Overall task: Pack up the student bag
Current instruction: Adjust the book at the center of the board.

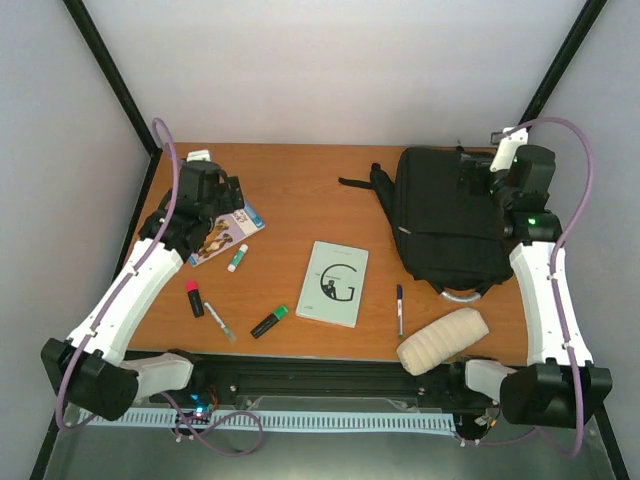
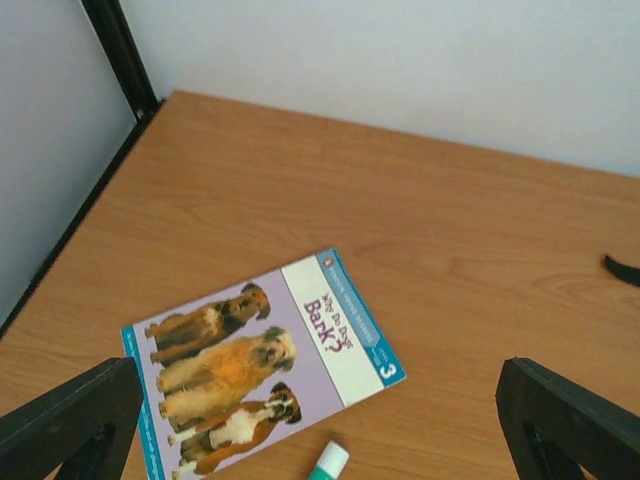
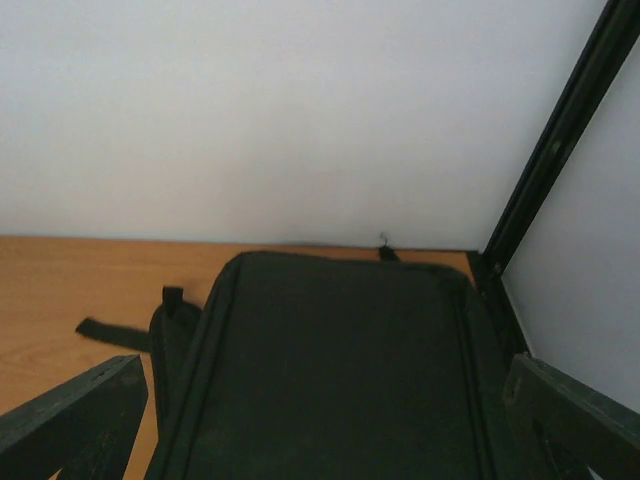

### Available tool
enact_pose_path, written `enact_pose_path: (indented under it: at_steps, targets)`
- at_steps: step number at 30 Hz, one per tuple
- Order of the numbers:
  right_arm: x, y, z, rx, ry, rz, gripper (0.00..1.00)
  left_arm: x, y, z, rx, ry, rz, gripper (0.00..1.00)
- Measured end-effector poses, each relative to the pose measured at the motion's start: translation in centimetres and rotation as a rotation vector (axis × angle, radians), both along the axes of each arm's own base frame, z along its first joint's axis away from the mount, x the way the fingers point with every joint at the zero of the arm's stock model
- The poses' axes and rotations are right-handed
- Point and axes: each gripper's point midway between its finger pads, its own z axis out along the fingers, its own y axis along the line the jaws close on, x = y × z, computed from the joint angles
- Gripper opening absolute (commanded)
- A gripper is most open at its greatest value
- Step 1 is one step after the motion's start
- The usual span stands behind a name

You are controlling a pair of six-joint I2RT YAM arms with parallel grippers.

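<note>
The student bag (image 1: 445, 215) lies just under my right gripper (image 3: 325, 430) (jaws wide, holding nothing), long axis running toward the back wall (image 3: 300, 120).

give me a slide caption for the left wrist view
Open left gripper above a dog book and glue stick on the table

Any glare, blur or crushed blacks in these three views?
Top external: even soft light, faint shadows, no glare, sharp; the backpack reads as a near-flat black mass. Left wrist: book cover crisp and readable, the pincer fingers at the bottom corners dark and soft. Right wrist: dimmer and softer, backpack fabric shows little detail, wall greyish.
</note>
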Motion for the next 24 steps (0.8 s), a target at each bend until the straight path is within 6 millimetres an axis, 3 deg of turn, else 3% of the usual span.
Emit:
enact_pose_path:
  at_steps: [5,9,18,24]
  targets:
    - [0.6,0.7,-3.5,-0.015,0.09,0.046,1.0,0.1,0.4,-4.1,-0.076,0.074,-0.032,0.92]
    - [0.0,1.4,-6.2,-0.069,0.177,0.108,1.0,-0.3,-0.4,-7.3,-0.169,0.145,-0.092,0.86]
    - [-3.8,2.8,-13.1,-0.216,0.4,0.281,0.9,-2.4,-5.6,-11.4,-0.344,0.285,-0.31,0.81]
    - [-6.9,3.8,-16.7,-0.253,0.544,0.399,0.82,-4.0,-10.5,-13.5,-0.408,0.389,-0.464,0.79]
